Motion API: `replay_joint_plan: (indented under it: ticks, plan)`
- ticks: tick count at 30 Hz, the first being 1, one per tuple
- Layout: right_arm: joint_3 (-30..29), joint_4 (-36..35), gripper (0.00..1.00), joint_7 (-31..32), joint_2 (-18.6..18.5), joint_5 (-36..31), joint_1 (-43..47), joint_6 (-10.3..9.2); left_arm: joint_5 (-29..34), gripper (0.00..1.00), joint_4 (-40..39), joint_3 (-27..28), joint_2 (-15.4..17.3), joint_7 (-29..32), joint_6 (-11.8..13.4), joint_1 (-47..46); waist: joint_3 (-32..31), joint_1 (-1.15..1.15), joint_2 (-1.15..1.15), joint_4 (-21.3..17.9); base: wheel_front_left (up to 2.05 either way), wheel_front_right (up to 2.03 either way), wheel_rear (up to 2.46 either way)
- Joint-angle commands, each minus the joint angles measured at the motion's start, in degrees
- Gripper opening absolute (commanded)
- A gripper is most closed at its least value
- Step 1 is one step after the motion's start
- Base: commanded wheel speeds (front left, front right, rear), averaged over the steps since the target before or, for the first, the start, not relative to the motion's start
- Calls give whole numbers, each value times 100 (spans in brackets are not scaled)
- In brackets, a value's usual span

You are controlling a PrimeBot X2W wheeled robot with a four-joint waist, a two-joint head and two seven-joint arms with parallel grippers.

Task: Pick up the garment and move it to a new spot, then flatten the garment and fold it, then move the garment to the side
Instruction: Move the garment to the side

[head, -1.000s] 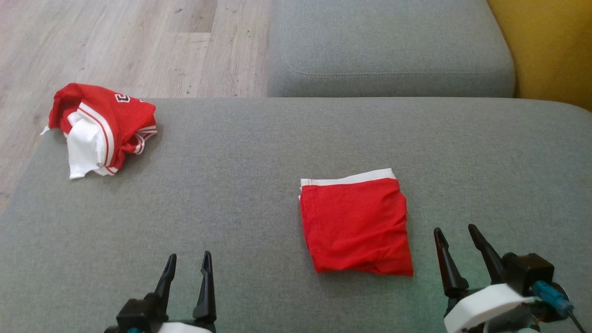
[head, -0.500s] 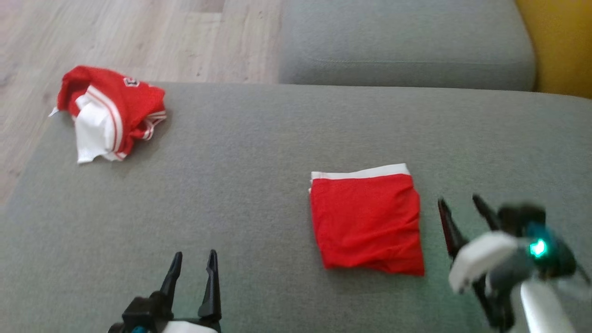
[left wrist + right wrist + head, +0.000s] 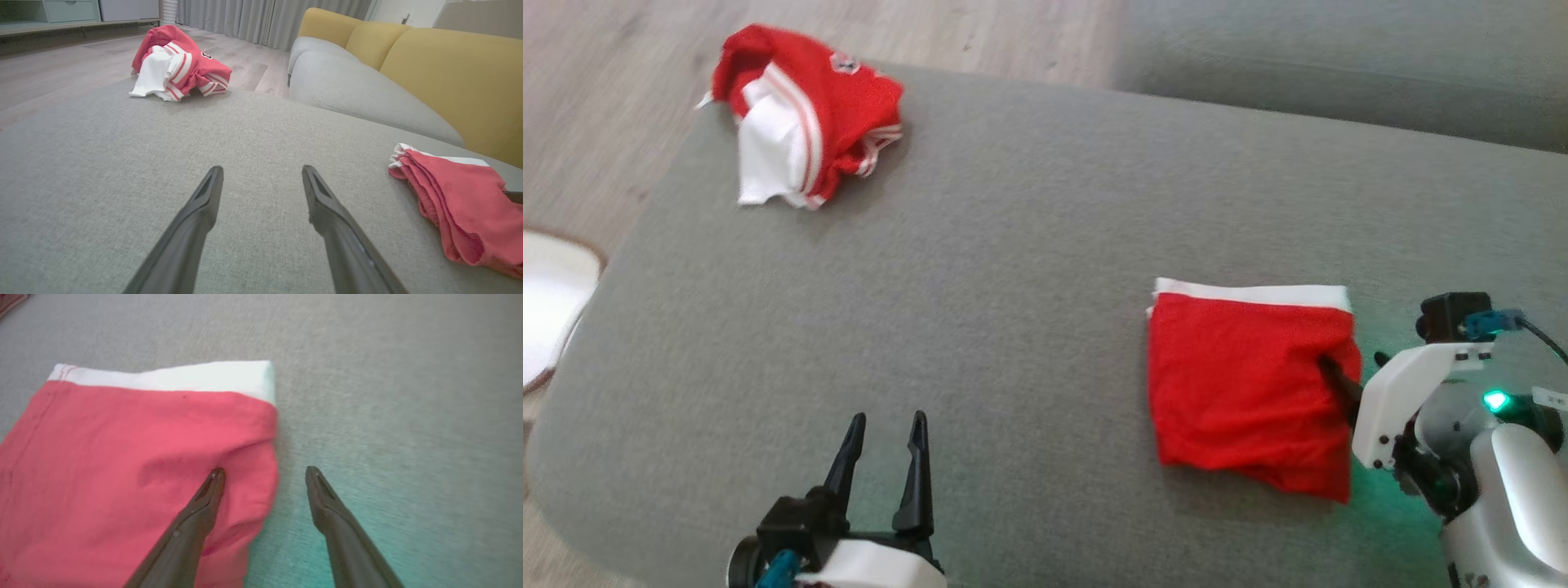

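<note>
Right wrist view: the folded red cloth garment (image 3: 122, 457) with white band lies on the grey fabric sofa cushion (image 3: 388, 396), its edge between the right fingers (image 3: 196, 522), spread wide, gripping nothing; left fingers (image 3: 192, 228) equally wide, empty; crumpled red-and-white jersey (image 3: 175, 65) well beyond them.

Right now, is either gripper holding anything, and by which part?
Nothing is held. The right gripper stands open astride one edge of the folded red garment; the left gripper is open above the grey cushion.
</note>
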Motion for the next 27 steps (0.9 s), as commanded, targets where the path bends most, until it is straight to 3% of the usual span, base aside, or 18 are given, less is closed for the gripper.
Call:
replay_joint_plan:
  ticks: [1,4,5,6,7,8,9,17,20,21,27]
  plan:
    - [192,-72,100,143,-143,201,-273,-4,66,100,-118,230,-14,-72,-49,-287,181,-1,0,223,0,0,0]
    - [329,62,100,292,-257,417,-294,-4,102,100,-99,251,-45,-72,-91,-307,243,-1,0,302,0,0,0]
    - [371,90,73,307,-278,485,-304,-4,115,100,-97,262,-55,-72,-99,-308,258,-1,0,311,0,0,0]
    - [371,90,73,307,-278,485,-304,-4,115,100,-97,262,-55,-72,-99,-308,258,-1,0,311,0,0,0]
    - [396,108,47,296,-289,549,-317,-4,128,100,-98,272,-64,-72,-104,-306,272,-1,0,312,0,0,0]
    - [455,149,10,270,-319,633,-351,-4,166,100,-92,264,-72,-72,-124,-304,296,-1,0,290,0,0,0]
    - [477,151,0,218,-338,652,-373,-4,192,100,-82,242,-69,-72,-144,-315,310,-1,0,261,0,0,0]
    - [482,6,0,-305,-722,542,-680,-4,347,100,-131,71,-135,-72,-249,-515,530,-1,0,-455,0,0,0]
    - [448,-148,0,-324,-916,509,-785,-4,406,100,-196,17,-164,-70,-270,-624,681,-1,0,-937,0,0,0]
    - [406,-276,0,-323,-1043,508,-857,-4,454,100,-248,-17,-163,-63,-280,-718,815,-1,0,-1281,0,0,0]
    - [226,-584,0,-339,-1188,518,-1050,-4,629,100,-431,-109,-95,79,-288,-1062,1227,-1,0,-2229,0,0,0]
